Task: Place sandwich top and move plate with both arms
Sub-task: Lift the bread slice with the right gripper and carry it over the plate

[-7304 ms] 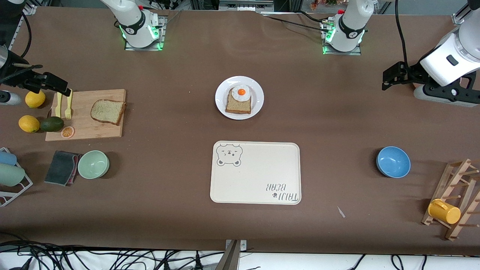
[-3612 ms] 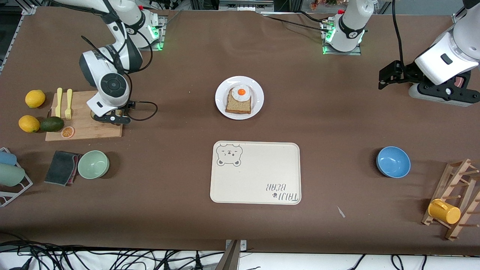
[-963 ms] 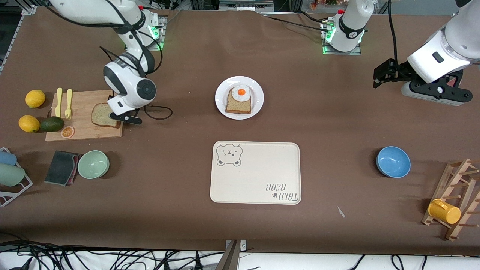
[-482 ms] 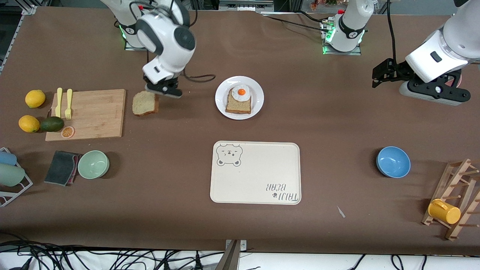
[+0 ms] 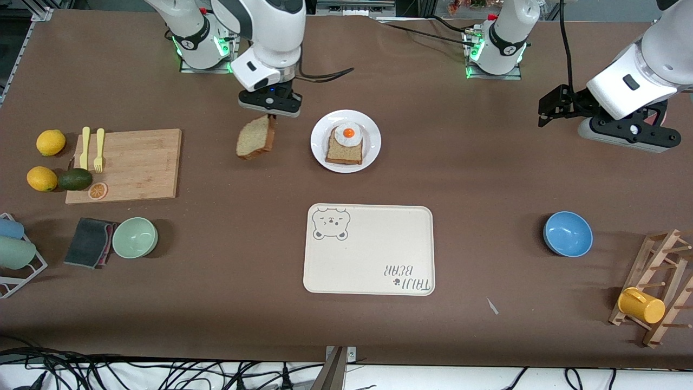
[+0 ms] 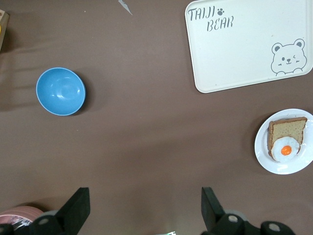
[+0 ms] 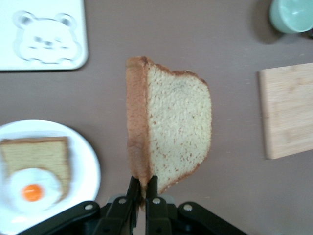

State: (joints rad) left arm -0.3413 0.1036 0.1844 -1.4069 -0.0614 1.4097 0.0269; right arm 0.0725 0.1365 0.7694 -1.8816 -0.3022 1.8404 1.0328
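**A:** Bread in transit: the right gripper [image 5: 269,112], clenched on the crust edge of the tan wholemeal sandwich top [image 5: 255,137], carries the slice on edge over bare brown table, between the bamboo cutting board [image 5: 130,165] and the small round glossy white plate [image 5: 371,130].

**B:** And the plate's load?

**A:** The second bread slice with a fried egg [image 5: 345,143] lies on it, uncovered. The plate sits mid-table, farther from the front camera than the cream rectangular bear-print tray [image 5: 369,249].

**B:** So which step is this?

**A:** By my reading, the carry of the first step; nothing of the plate move has begun. The next move calls for bringing the slice over the egg, tipping it flat and releasing it squarely.

**B:** The other arm?

**A:** The left gripper [image 5: 563,105] waits with its fingers [image 6: 77,209] spread wide and empty, over the table at the left arm's end, above the area by the round blue bowl [image 5: 567,233].
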